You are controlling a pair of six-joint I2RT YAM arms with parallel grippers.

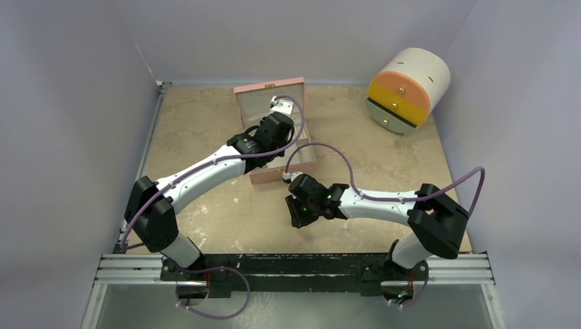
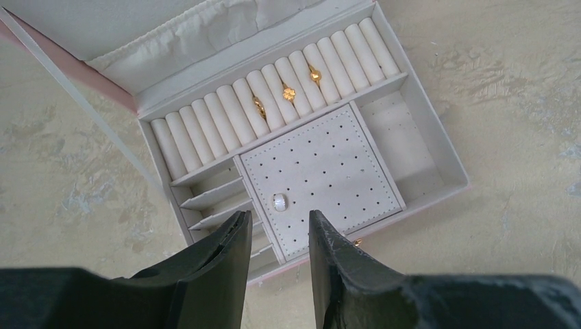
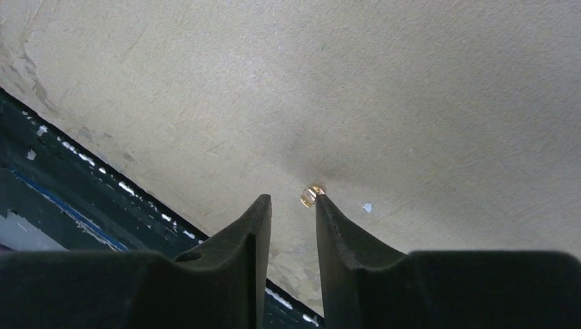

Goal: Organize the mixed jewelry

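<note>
Three gold rings (image 2: pixel 289 92) already sit tucked in the box (image 2: pixel 438 130), the left gripper (image 2: pixel 277 214) hangs over it with fingers apart and empty, and the right gripper (image 3: pixel 291 199), fingers apart, is just above one more gold bit (image 3: pixel 312 196) on the table (image 3: pixel 425 89).

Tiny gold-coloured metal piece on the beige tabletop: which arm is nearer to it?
Right. The right arm has its jaws at the piece, beside one tip; the left arm hangs over the open pink jewellery box, away from it.

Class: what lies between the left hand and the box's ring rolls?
The perforated panel, one small pale piece on it, shown in the left wrist view.
</note>
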